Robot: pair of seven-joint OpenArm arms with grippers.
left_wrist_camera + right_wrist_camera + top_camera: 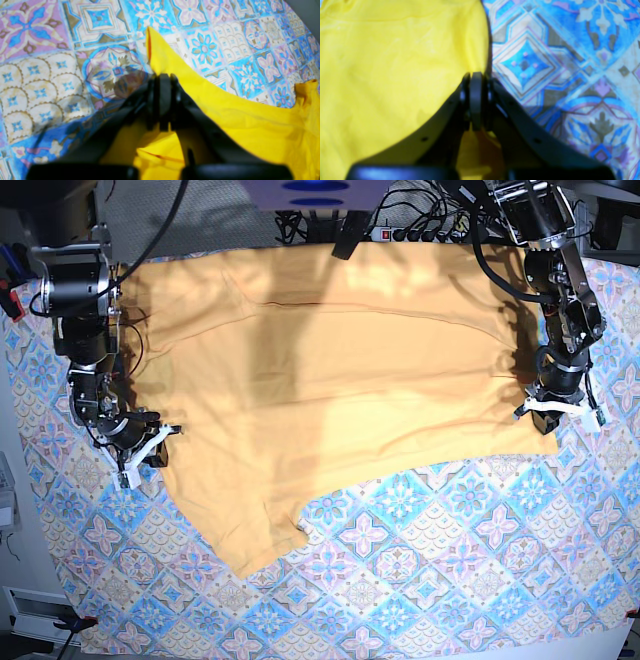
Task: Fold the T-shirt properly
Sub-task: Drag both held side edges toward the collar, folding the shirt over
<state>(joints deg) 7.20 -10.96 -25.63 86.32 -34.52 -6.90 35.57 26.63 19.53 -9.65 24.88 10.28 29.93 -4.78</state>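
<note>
The yellow-orange T-shirt (330,370) lies spread across the back half of the table, with one sleeve (250,540) pointing toward the front. My left gripper (556,418) is at the shirt's right edge, shut on a lifted fold of the yellow cloth (225,105); the left wrist view shows its jaws (161,77) pinched together with fabric rising beyond them. At the shirt's left edge my right gripper (163,436) is also shut. In the right wrist view its closed tips (476,75) sit right on the border of the shirt (395,75), with yellow cloth showing under them.
The blue-and-pink patterned tablecloth (420,580) covers the whole table and shows bare in front of the shirt. Cables and a power strip (400,230) run along the left edge. Both arm bases stand at the back corners.
</note>
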